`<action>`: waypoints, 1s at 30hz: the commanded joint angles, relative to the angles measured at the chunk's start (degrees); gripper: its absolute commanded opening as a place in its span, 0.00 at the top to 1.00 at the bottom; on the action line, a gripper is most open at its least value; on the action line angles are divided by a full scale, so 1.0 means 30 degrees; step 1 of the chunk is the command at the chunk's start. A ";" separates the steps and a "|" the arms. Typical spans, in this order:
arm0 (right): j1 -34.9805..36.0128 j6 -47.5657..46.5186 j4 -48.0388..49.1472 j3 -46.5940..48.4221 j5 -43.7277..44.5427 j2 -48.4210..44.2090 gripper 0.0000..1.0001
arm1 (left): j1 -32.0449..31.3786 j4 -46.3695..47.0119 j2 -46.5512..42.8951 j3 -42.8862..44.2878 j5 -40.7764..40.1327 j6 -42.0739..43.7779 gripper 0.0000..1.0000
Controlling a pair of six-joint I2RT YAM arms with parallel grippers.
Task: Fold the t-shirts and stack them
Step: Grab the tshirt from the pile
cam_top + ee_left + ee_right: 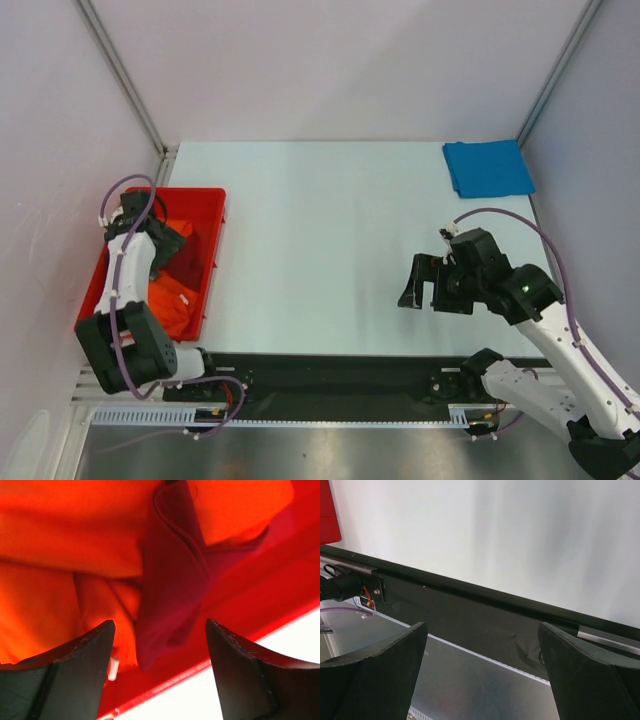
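Observation:
An orange t-shirt (pixel 172 300) lies crumpled in the red bin (pixel 205 195) at the left, with a dark red t-shirt (pixel 192 258) on top of it. My left gripper (pixel 175 243) reaches down into the bin. In the left wrist view its jaws (pixel 160 645) are open just above a hanging fold of the dark red t-shirt (pixel 170 590), with the orange t-shirt (pixel 60 555) beside it and nothing gripped. A bright blue t-shirt (pixel 488 168) lies folded at the table's back right. My right gripper (pixel 425 290) hovers open and empty above the right front of the table.
The bin's red wall (pixel 260 595) runs close along the left fingers, with white table (pixel 210 700) beyond it. In the right wrist view, the open gripper (pixel 482 650) faces the black strip (pixel 470 610) along the table's near edge and the metal rail below.

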 commanded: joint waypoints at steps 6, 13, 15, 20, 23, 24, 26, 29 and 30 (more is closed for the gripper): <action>0.0082 -0.0429 0.0051 0.0728 0.0250 0.0702 0.00 | 0.0189 0.1474 0.3274 0.1892 -0.0848 0.1605 0.38; 0.0082 -0.0049 0.0725 0.0583 0.0105 0.0996 0.00 | 0.0190 0.1182 0.3777 0.3504 -0.0293 0.2514 1.00; 0.0082 0.0069 0.0842 0.0582 -0.0042 0.1142 0.00 | 0.0189 0.0918 0.3252 0.4353 0.0409 0.2747 1.00; 0.0053 0.0040 0.0842 0.0495 -0.0278 0.1113 0.01 | 0.0131 0.1529 0.0793 0.5585 0.3941 0.1989 1.00; 0.0082 -0.0077 0.0843 0.0348 -0.0657 0.1200 0.01 | -0.0188 0.2090 -0.0676 0.6663 0.5740 0.0701 1.00; 0.0082 -0.0135 0.0842 0.0348 -0.0803 0.1288 0.01 | -0.0307 0.2060 -0.0851 0.6931 0.6353 -0.0288 1.00; 0.0082 -0.0252 0.0842 0.0553 -0.1097 0.1435 0.01 | -0.0366 0.3489 -0.2021 0.7225 0.7409 -0.1348 1.00; 0.0082 -0.0750 0.0435 0.1254 -0.1099 0.1844 0.01 | -0.0775 0.3730 -0.2231 0.9645 0.7998 -0.2465 1.00; 0.0082 -0.0896 0.0287 0.1460 -0.0982 0.1990 0.01 | -0.0864 0.3701 -0.2143 1.0471 0.8928 -0.2582 1.00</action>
